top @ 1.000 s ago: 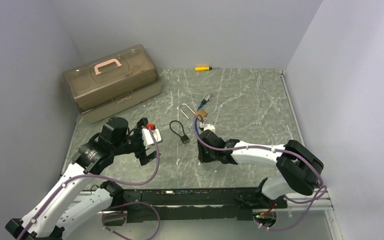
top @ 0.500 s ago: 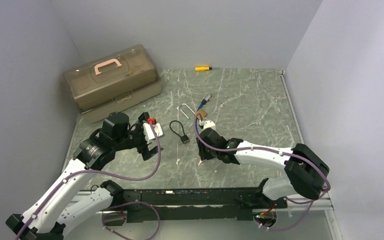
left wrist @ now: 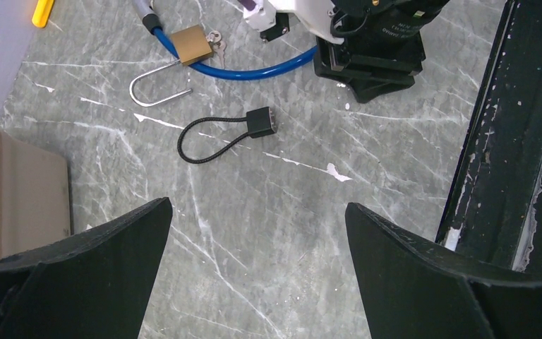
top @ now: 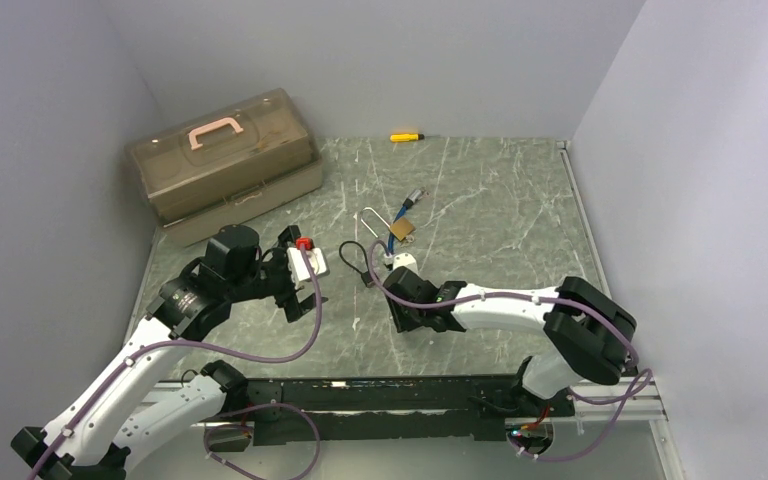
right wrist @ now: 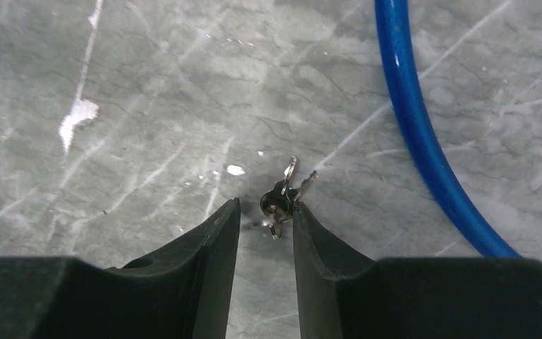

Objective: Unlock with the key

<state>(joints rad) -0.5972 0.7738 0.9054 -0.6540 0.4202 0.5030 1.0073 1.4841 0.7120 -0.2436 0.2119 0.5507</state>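
A small silver key on a ring [right wrist: 280, 203] lies on the marble tabletop. It sits at the tips of my right gripper [right wrist: 266, 205], against the right fingertip [right wrist: 300, 215], with a gap to the left one. The jaws stand narrowly open. In the top view, my right gripper [top: 390, 265] is low in front of the brass padlock [top: 402, 230], right of the black cable lock [top: 360, 265]. The padlock [left wrist: 190, 44] lies on a blue cable [left wrist: 254, 70], small keys beside it. My left gripper [left wrist: 257, 205] hovers wide open and empty, short of the cable lock [left wrist: 261, 121].
A translucent brown toolbox [top: 225, 165] with a pink handle stands at the back left. A yellow screwdriver [top: 405, 136] lies by the back wall. A bare steel shackle [top: 370, 222] lies left of the padlock. The black base rail [left wrist: 508, 141] runs along the near edge.
My right gripper has turned a little but barely moved from its place. The left arm edged slightly forward early on, then held still, jaws unchanged.
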